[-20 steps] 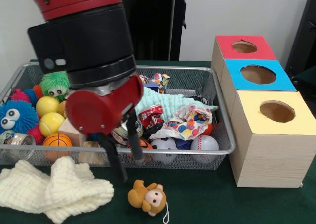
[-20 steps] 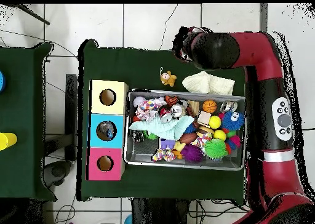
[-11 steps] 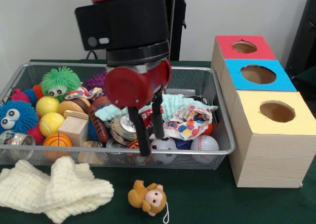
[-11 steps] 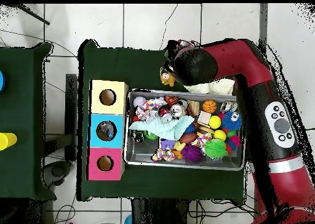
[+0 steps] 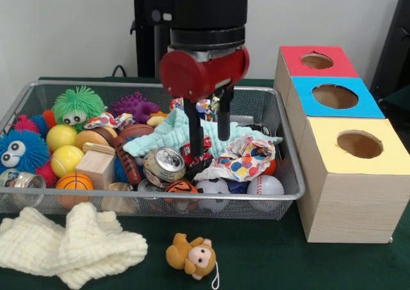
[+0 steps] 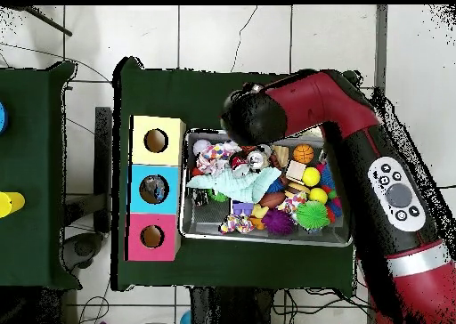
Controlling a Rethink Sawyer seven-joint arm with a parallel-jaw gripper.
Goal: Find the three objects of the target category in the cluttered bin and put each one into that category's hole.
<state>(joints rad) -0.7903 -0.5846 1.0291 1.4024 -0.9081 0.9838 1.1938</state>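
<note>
My gripper (image 5: 210,146) hangs open and empty over the middle of the wire bin's front edge. Its fingertips (image 5: 197,153) are well above the bin's contents, nearer the front than the mint cloth (image 5: 168,131). A crushed silver can (image 5: 165,164) lies to the left of them. On the right stand three boxes with holes: red (image 5: 318,61), blue (image 5: 335,96) and yellow (image 5: 359,144). From overhead, the wrist (image 6: 254,116) covers the bin's (image 6: 200,224) upper edge, so the fingers are hidden there.
The bin also holds a patterned cloth (image 5: 246,159), baseball (image 5: 264,185), soccer ball (image 5: 213,187), basketball (image 5: 73,181), yellow balls (image 5: 61,137), fuzzy toys (image 5: 77,107) and a wood block (image 5: 95,168). A cream cloth (image 5: 70,242) and a monkey plush (image 5: 192,255) lie in front.
The arm swung from over the bin's front-left edge, near the cream cloth, to over the middle of the bin's front edge. The gripper stayed open and empty.
</note>
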